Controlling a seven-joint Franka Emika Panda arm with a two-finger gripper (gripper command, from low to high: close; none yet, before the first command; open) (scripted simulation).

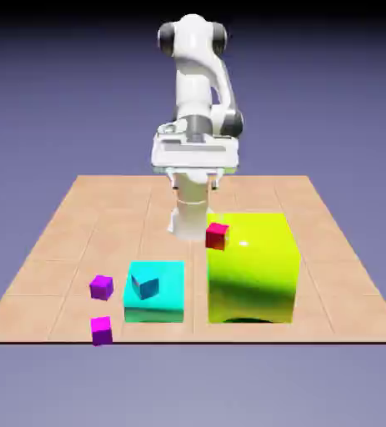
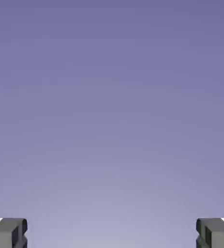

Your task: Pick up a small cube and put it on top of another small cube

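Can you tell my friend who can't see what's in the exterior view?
A white robot arm holds its open, empty hand above a tan table with two small purple cubes, a cyan block and a big yellow-green block.

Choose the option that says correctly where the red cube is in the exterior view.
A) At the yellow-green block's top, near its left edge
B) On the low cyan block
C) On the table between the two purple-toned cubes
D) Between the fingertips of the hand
A: the red cube shows against the upper left part of the large yellow-green block.
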